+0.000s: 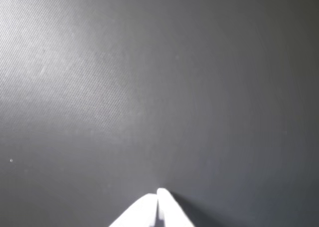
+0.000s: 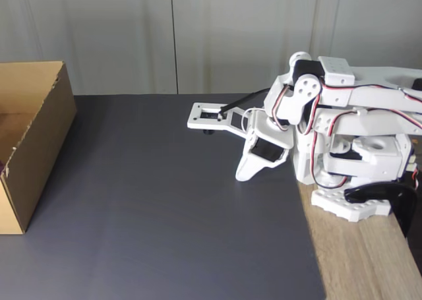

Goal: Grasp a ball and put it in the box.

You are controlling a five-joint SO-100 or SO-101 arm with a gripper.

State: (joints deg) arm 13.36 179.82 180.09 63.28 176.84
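I am folded back on my base at the right side of the fixed view, with my gripper (image 2: 245,175) hanging low over the dark mat (image 2: 165,214), its tips pointing down and to the left. In the wrist view my gripper (image 1: 158,193) is pushing in from the bottom edge, and my two white fingertips (image 1: 167,202) are pressing together with nothing between them, so I am holding nothing.

The box (image 2: 39,135) is standing at the far left of the fixed view, well apart from me, with its open top facing up and its long side running from far to near. Inside it, at the very left edge of that view, I am seeing a small scrap of purple low against the wall; it may be the ball, but it is too little to say. The bare mat (image 1: 149,87) is lying ahead of my fingertips in the wrist view.

So everything I care about is lying to my left, across the open mat. My judgement is that any reach has to swing left toward the box.
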